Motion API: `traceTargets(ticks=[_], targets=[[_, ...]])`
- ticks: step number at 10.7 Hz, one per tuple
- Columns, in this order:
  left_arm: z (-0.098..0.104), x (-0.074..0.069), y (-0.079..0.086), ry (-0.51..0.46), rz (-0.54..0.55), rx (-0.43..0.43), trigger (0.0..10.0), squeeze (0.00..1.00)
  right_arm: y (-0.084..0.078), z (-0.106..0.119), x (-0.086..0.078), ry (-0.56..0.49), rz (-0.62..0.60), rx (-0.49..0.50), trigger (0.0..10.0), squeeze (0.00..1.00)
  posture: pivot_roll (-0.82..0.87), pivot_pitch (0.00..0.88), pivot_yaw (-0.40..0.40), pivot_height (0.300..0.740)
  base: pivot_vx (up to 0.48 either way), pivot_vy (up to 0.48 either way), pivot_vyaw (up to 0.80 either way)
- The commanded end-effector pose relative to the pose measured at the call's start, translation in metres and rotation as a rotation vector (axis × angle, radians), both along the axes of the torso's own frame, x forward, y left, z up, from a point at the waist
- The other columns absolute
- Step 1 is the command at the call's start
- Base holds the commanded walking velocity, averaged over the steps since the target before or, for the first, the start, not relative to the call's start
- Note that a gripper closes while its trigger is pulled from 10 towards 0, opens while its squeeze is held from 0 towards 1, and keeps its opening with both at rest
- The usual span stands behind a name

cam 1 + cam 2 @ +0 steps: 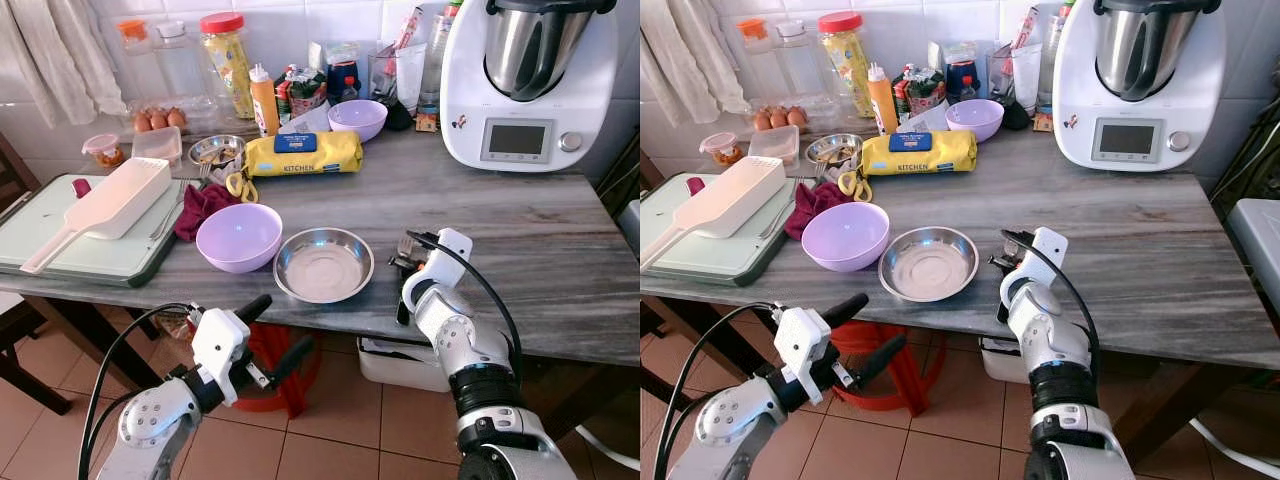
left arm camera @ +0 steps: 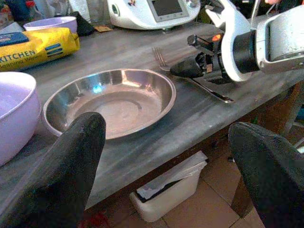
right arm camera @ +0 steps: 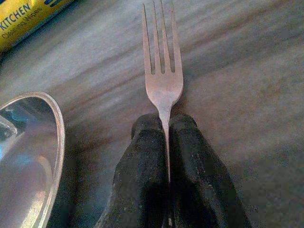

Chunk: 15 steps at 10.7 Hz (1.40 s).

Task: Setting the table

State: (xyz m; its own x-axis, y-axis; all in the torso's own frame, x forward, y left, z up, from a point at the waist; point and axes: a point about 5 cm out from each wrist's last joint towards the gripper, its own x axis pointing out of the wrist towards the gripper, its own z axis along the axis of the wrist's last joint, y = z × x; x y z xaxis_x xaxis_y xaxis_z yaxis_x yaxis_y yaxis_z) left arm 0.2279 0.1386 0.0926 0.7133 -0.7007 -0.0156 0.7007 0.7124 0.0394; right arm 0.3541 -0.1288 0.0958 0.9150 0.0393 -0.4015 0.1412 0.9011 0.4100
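Observation:
A steel plate (image 1: 323, 264) sits near the front edge of the grey wooden table (image 1: 560, 260), with a lilac bowl (image 1: 238, 236) touching it on the left. Just right of the plate, my right gripper (image 1: 405, 263) is shut on the handle of a fork (image 3: 162, 71). The fork lies low over the tabletop with its tines pointing toward the back. My left gripper (image 1: 275, 332) hangs open in front of the table edge, nothing between its fingers (image 2: 71, 161). It faces the plate (image 2: 111, 99).
At the back stand a food processor (image 1: 527, 85), a second lilac bowl (image 1: 357, 119), a yellow kitchen pack (image 1: 303, 153) and jars. A green board with a white scoop (image 1: 110, 205) lies at the left. A white bin (image 1: 400, 362) sits under the table.

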Motion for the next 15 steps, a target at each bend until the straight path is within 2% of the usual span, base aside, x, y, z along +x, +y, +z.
traceTargets(ticks=[1,11,12,13,14,15], targets=[[-0.0006,0.0014,0.0020,-0.002,0.009,0.013,10.0,0.00,0.0044,0.0036,0.0030,-0.008,0.013,0.015,10.0,0.00,-0.02,0.000,0.072,0.740,0.000,0.000,0.00],[-0.0006,0.0014,0.0020,-0.002,0.009,0.013,10.0,0.00,0.0044,0.0036,0.0030,-0.008,0.013,0.015,10.0,0.00,-0.02,0.000,0.072,0.740,0.000,0.000,0.00],[-0.0014,0.0024,0.0018,-0.002,0.010,0.012,10.0,0.00,0.0058,0.0043,0.0061,-0.021,0.028,-0.021,10.0,0.63,-0.02,0.000,0.074,0.740,0.000,0.000,0.00],[-0.0024,0.0041,0.0013,-0.005,0.014,0.010,10.0,0.00,0.0083,0.0060,0.0075,-0.045,0.048,-0.089,10.0,0.00,-0.02,0.000,0.074,0.740,0.000,0.000,0.00],[-0.0020,0.0047,0.0008,-0.006,0.014,0.008,10.0,0.00,0.0088,0.0056,0.0072,-0.050,0.059,-0.104,10.0,0.00,-0.02,0.000,0.074,0.740,0.000,0.000,0.00],[-0.0012,0.0055,0.0001,-0.008,0.013,0.007,10.0,0.00,0.0079,0.0055,0.0072,-0.048,0.054,-0.092,10.0,0.66,-0.02,0.000,0.076,0.740,0.000,0.000,0.00]])
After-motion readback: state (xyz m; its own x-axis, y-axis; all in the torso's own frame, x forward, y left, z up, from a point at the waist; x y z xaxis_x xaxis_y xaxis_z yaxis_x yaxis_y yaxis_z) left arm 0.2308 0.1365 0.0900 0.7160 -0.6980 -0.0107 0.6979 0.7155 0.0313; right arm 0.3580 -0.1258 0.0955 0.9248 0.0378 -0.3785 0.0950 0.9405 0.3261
